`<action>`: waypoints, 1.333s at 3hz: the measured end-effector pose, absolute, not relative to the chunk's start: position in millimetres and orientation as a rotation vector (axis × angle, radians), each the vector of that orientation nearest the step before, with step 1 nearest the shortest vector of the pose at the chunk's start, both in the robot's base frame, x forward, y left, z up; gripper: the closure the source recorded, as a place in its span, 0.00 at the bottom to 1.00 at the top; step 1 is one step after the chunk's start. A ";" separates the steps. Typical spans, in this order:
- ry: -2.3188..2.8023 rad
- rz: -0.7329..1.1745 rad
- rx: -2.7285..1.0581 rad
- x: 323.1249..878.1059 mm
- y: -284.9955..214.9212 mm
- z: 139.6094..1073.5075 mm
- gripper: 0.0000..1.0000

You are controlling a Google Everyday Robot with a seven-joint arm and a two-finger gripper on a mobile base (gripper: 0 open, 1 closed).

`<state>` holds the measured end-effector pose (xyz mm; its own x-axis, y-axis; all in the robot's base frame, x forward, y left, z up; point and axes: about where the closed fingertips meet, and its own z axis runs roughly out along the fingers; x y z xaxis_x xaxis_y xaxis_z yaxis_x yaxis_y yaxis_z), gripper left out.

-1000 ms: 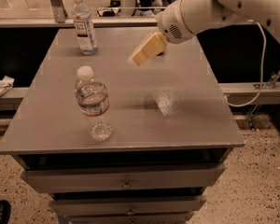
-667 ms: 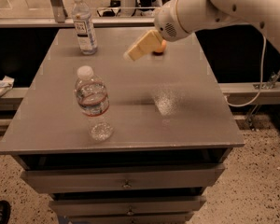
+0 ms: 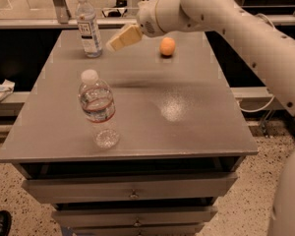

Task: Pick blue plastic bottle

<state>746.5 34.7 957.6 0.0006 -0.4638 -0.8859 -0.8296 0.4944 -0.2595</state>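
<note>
Lab-like room: speckled floor [image 3: 246, 215], hand [image 3: 119, 39] over metal drawer cabinet [image 3: 132, 193].

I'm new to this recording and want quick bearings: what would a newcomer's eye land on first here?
First, the big white arm reaching in from the right, its tool hovering above the far side of the grey table, just right of the blue plastic bottle at the far left corner. Next, a rounder clear bottle with a red band stands front left, and a small orange object sits to the tool's right.
</note>
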 end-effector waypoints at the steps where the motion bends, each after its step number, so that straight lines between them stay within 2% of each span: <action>1: 1.595 0.443 -1.106 784.9 64.9 957.9 0.00; 2: 1.552 0.514 -1.106 816.4 106.6 957.8 0.00; 3: 1.527 0.574 -1.116 824.7 134.3 958.8 0.00; 4: 1.544 0.658 -1.137 825.9 173.1 942.6 0.08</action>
<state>825.9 173.1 942.6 0.0122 -0.3238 -0.9461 -0.9069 0.3950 -0.1469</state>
